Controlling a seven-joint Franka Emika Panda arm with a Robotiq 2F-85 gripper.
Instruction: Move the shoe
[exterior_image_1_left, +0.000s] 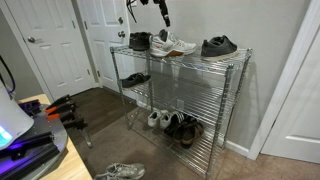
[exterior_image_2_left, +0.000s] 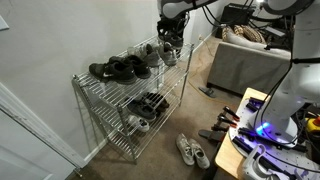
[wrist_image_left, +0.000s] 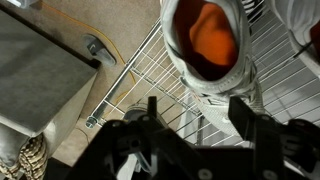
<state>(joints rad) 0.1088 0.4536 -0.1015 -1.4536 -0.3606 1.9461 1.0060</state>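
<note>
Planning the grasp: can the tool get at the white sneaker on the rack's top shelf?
Likely yes: the tool hangs open just above the shoe, with nothing between them; the black shoes sit off to the side.

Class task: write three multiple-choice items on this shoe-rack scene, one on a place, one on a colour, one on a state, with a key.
1. Where is the white sneaker? A floor; B rack top shelf; C bottom shelf.
2. Its lining colour? A blue; B green; C orange.
3. The hand is: A open over the sneaker; B shut on it; C resting on the floor.
Key: 1B, it sits up top beside black shoes; 2C, the wrist view shows orange inside; 3A, it is spread wide, holding nothing.
</note>
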